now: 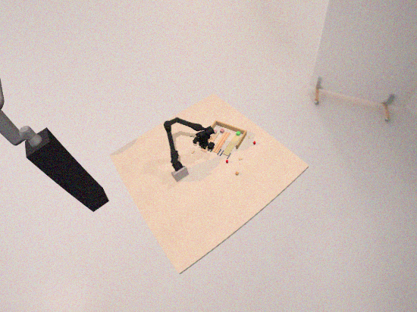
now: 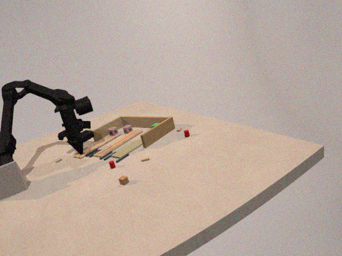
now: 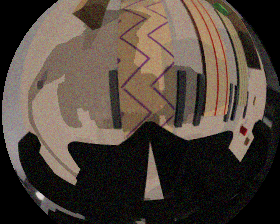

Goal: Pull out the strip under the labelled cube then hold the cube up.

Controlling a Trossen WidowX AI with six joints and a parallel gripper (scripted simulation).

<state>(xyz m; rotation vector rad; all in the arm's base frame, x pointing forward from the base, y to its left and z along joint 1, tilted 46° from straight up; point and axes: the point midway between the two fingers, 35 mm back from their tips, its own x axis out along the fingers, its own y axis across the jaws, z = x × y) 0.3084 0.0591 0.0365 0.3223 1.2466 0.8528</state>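
My fingers (image 1: 205,146) (image 2: 81,152): clenched, nothing visibly gripped, tips low by zigzag strip (image 2: 102,144) (image 3: 134,75). Pull straight, slow, w/ light pressure. Pink cubes (image 1: 222,131) (image 2: 127,128) at far end; can't tell which's labelled.

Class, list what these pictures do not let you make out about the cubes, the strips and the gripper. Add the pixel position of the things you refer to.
- Labels on the two pink cubes (image 1: 222,131) (image 2: 127,128): too small and grainy in the exterior view.
- Far end of the zigzag-patterned strip (image 3: 135,75): cut off by the wrist view's upper edge.
- Underside of the green object (image 1: 238,133) (image 2: 155,125) (image 3: 221,8): hidden by the wooden wall (image 2: 158,132) in the exterior view.
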